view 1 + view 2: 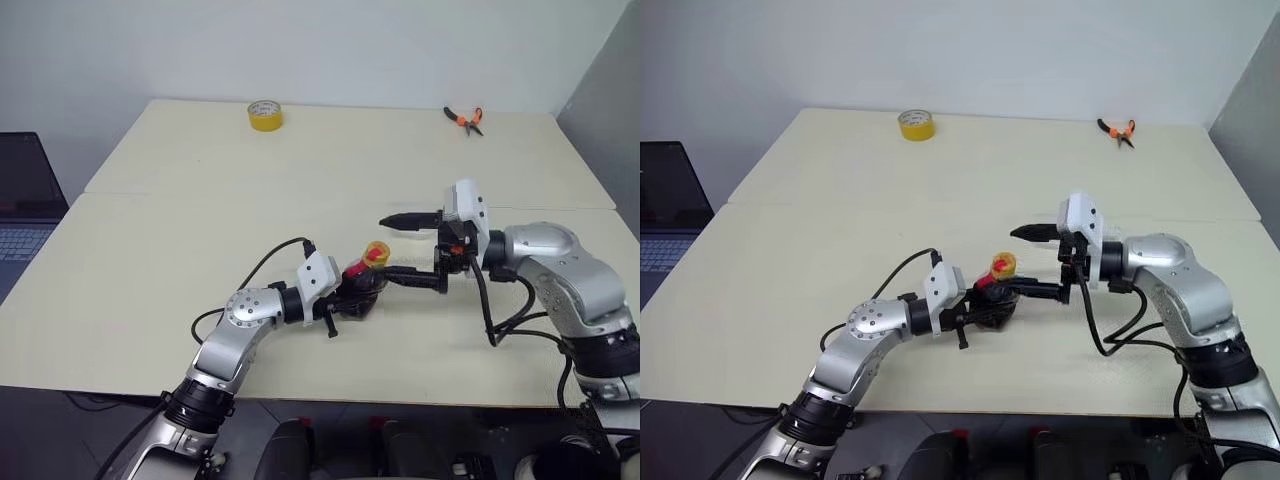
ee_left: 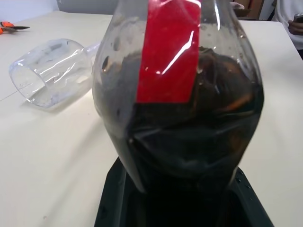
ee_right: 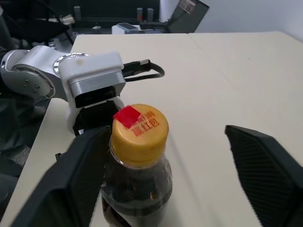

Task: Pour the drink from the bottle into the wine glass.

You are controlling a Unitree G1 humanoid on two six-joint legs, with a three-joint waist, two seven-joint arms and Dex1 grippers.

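The bottle (image 1: 362,281) stands on the cream table (image 1: 150,270) with my left gripper (image 1: 350,292) shut around its rounded body. The bottle has a yellow cap (image 1: 377,253) and a red label (image 2: 168,52), and the dark drink (image 2: 189,142) fills most of it. My right gripper (image 1: 412,250) is open just right of the cap, one finger above and one below cap height. In the right wrist view the cap (image 3: 139,127) sits between the spread fingers (image 3: 265,165), close to one of them. The wine glass (image 2: 49,71) lies on its side on the table beyond the bottle.
A yellow tape roll (image 1: 264,115) sits at the far edge of the table and orange-handled pliers (image 1: 464,119) lie at the far right. A laptop (image 1: 25,205) stands off the table's left side. A seam (image 1: 300,200) runs across the tabletop.
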